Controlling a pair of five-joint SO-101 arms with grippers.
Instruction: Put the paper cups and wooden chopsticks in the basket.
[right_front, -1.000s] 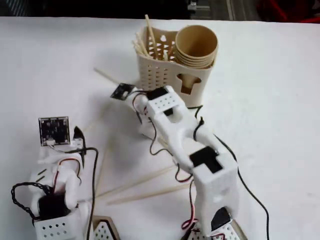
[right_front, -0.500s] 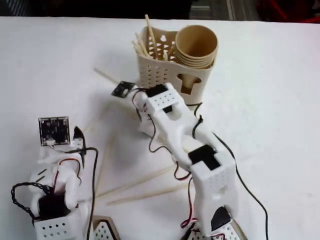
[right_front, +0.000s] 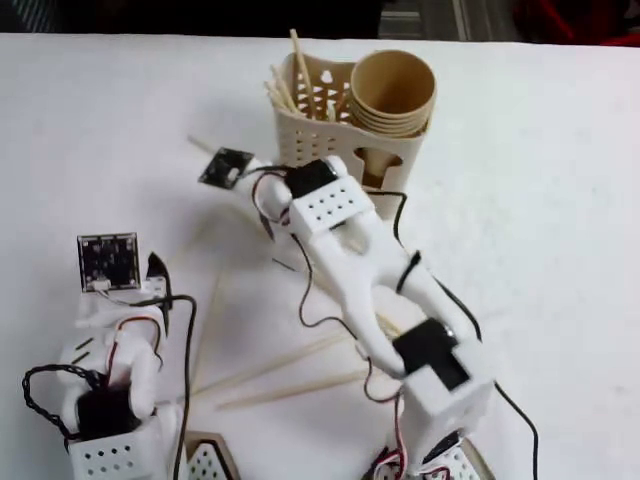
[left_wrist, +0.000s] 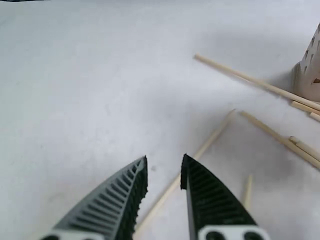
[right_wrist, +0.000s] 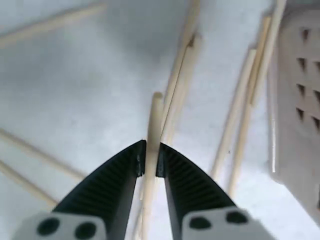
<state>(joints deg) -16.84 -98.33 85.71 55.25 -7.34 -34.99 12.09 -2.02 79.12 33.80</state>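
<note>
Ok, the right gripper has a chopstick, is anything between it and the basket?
Nothing visible blocks it. The right gripper is shut on a chopstick beside the basket; only loose chopsticks lie flat on the table between them. The basket already holds paper cups.

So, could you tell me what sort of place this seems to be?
Probably a robotics lab bench: the left arm and right arm with exposed wiring at a plain white table, with a basket of paper cups plus loose wooden chopsticks as practice items.

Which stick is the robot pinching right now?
The chopstick clamped in the right gripper, beside the basket; the other loose ones lie untouched on the table.
</note>
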